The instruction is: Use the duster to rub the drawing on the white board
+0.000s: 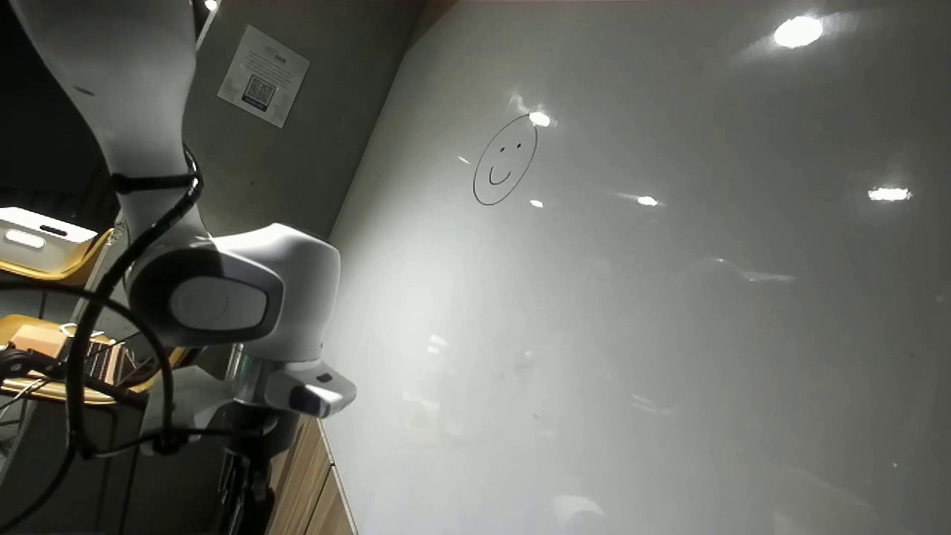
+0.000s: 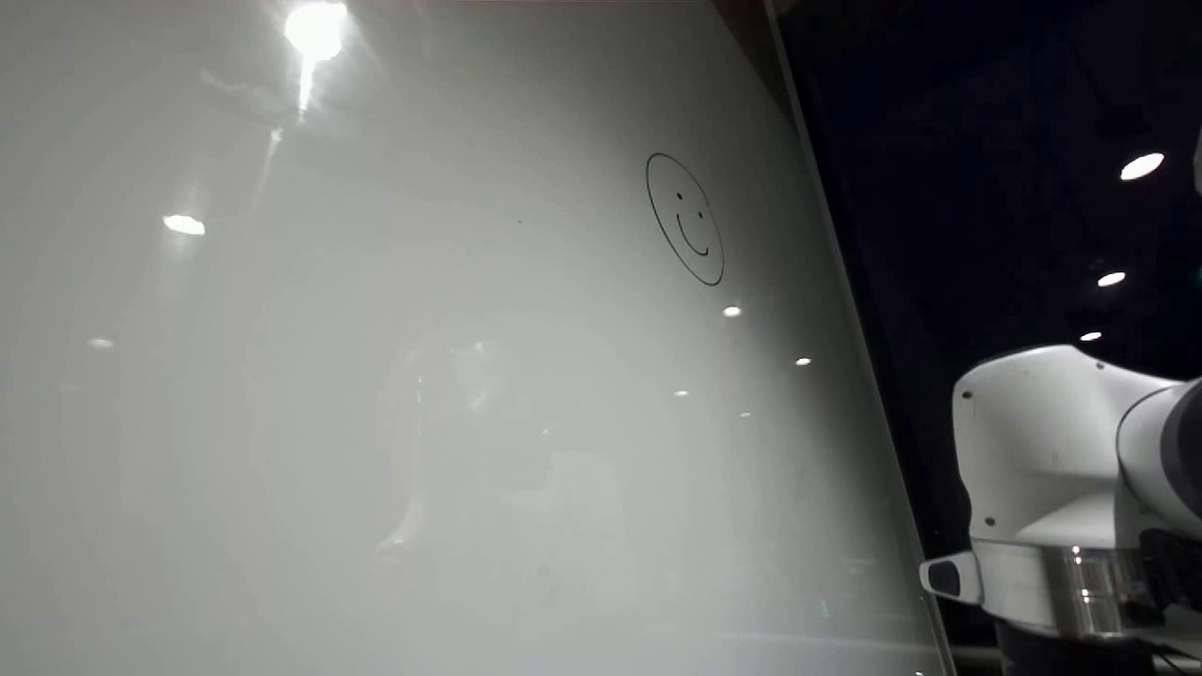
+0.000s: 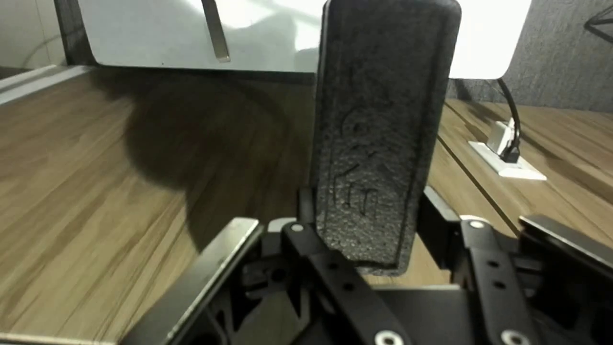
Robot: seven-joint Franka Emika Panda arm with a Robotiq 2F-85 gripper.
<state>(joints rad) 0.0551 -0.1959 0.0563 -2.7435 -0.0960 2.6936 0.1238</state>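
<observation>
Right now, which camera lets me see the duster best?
The wrist view. There the duster looks big and nearly whole, held in the gripper, so close that even its bumpy surface shows. In both exterior views I can't make it out: the gripper is dark there and runs off the bottom edge.

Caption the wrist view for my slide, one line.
The tool grips the dark, oblong duster, with a wood-grain surface behind.

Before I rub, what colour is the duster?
The duster is dark grey, clearest in the wrist view.
</observation>
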